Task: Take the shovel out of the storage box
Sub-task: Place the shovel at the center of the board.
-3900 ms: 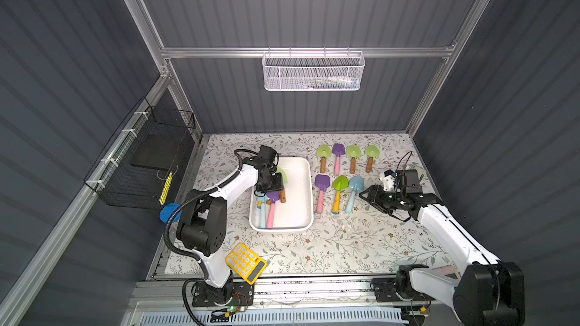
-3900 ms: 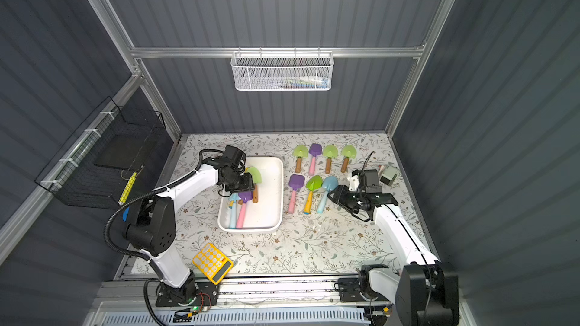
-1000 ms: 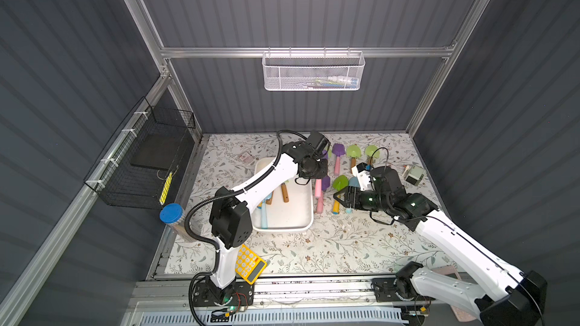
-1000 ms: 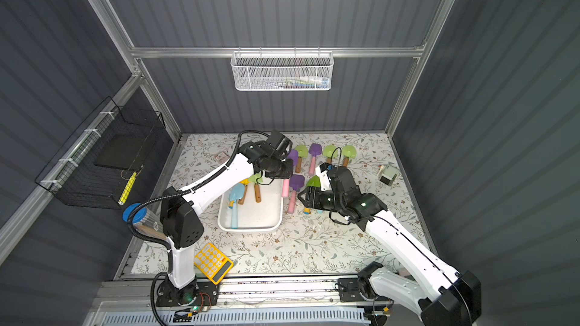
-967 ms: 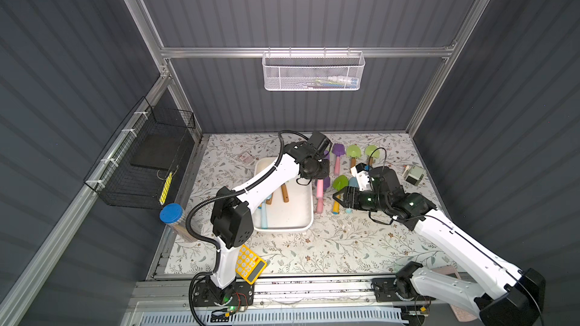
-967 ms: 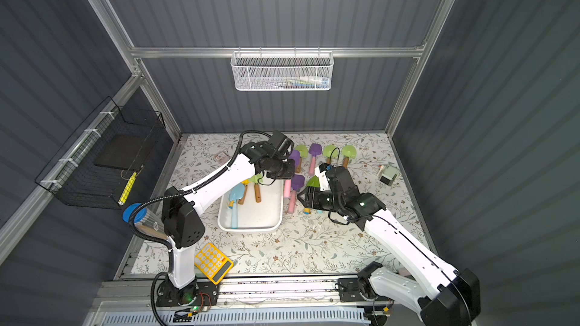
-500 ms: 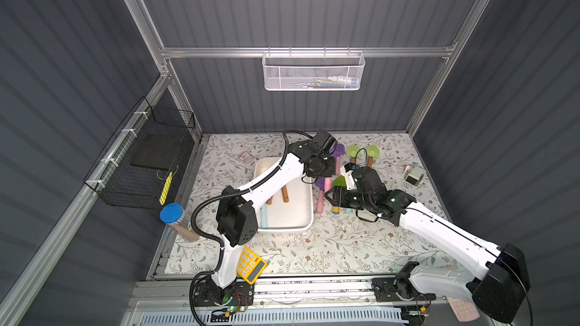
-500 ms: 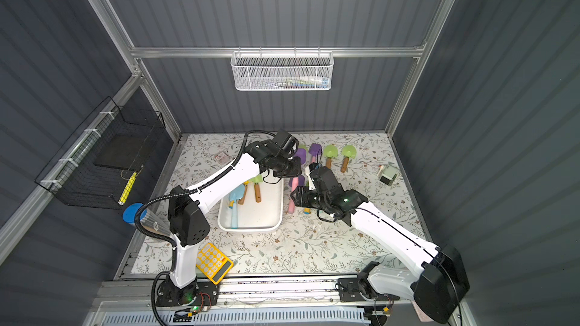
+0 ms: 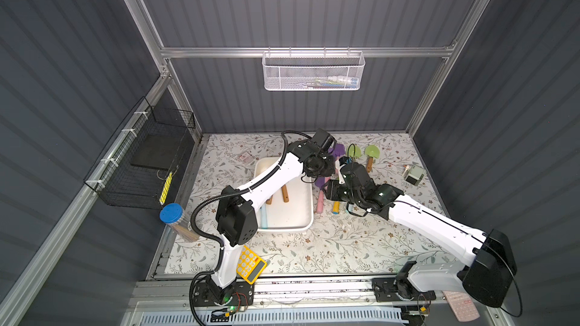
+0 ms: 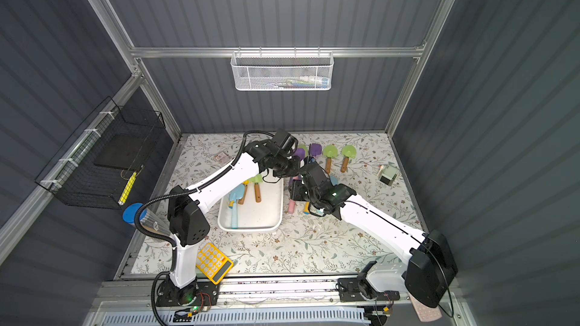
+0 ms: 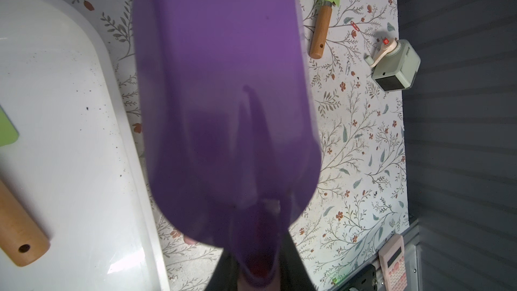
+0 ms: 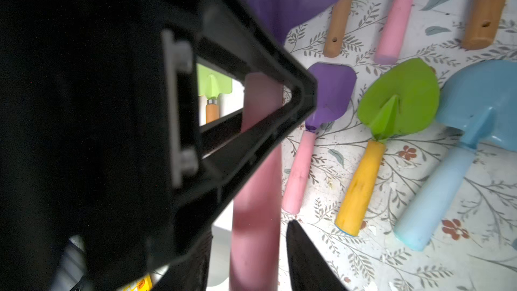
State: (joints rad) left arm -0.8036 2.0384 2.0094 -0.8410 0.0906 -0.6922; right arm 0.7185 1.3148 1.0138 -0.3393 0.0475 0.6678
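The white storage box (image 9: 284,228) (image 10: 248,228) lies left of centre on the flowered table. My left gripper (image 9: 323,167) (image 10: 290,164) hangs over its far right corner, shut on the neck of a purple shovel (image 10: 299,153) with a pink handle. The shovel's blade (image 11: 223,93) fills the left wrist view. My right gripper (image 9: 329,191) (image 12: 251,233) stands around the pink handle (image 12: 257,191), open, with a narrow gap showing beside one finger (image 12: 302,258). A blue shovel (image 10: 233,197) and two wooden-handled ones (image 10: 256,183) lie in the box.
Several shovels lie on the table right of the box: purple (image 12: 330,90), green (image 12: 400,102), blue (image 12: 481,99), and a back row (image 10: 346,152). A pencil sharpener (image 9: 414,175) sits far right. A yellow calculator (image 9: 251,265) and blue-lidded jar (image 9: 172,214) are front left.
The right arm has swung left to the left gripper, and its jaws have narrowed around the pink handle. The left gripper has lifted the purple shovel out of the box and carried it well to the right.
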